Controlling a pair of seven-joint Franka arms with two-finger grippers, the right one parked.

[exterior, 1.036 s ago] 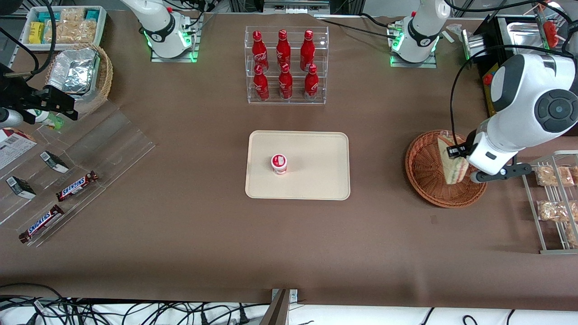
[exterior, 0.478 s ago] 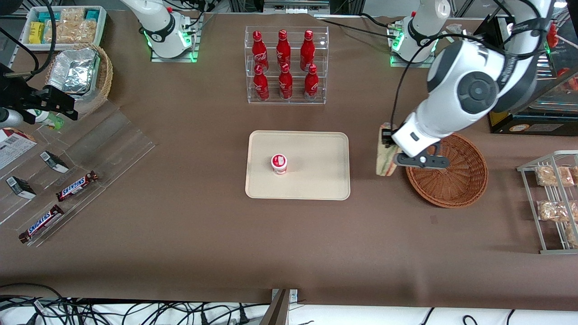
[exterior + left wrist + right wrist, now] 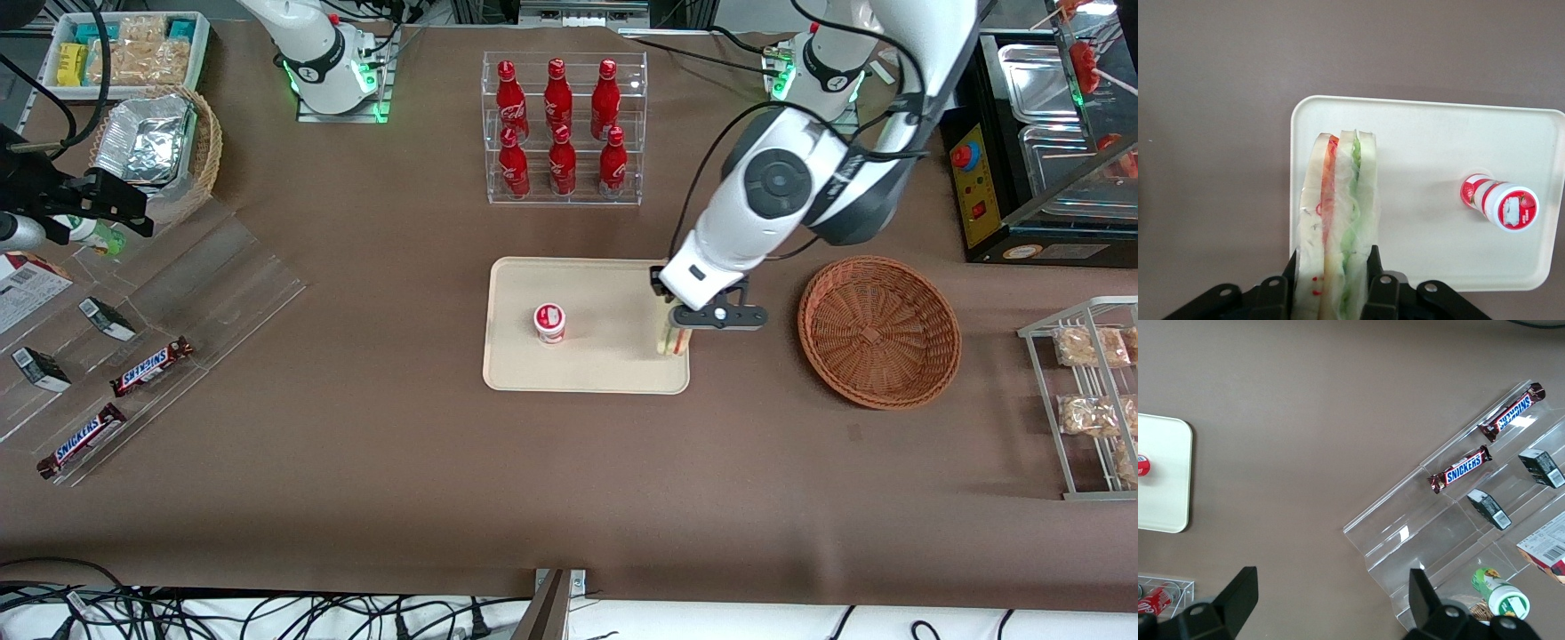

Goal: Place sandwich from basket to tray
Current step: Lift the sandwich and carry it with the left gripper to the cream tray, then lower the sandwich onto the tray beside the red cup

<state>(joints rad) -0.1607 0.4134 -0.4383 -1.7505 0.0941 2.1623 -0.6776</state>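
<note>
my gripper (image 3: 1335,280) pinches the sandwich (image 3: 1337,220) over the tray (image 3: 613,373) edge; i should carry it inward, clear of the cup (image 3: 549,322), before lowering.

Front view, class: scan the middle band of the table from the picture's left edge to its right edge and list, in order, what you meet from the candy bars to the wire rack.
Snickers bars → yogurt cup on the tray → sandwich, held by the gripper above the tray's edge → basket → wire rack of bagged snacks.
</note>
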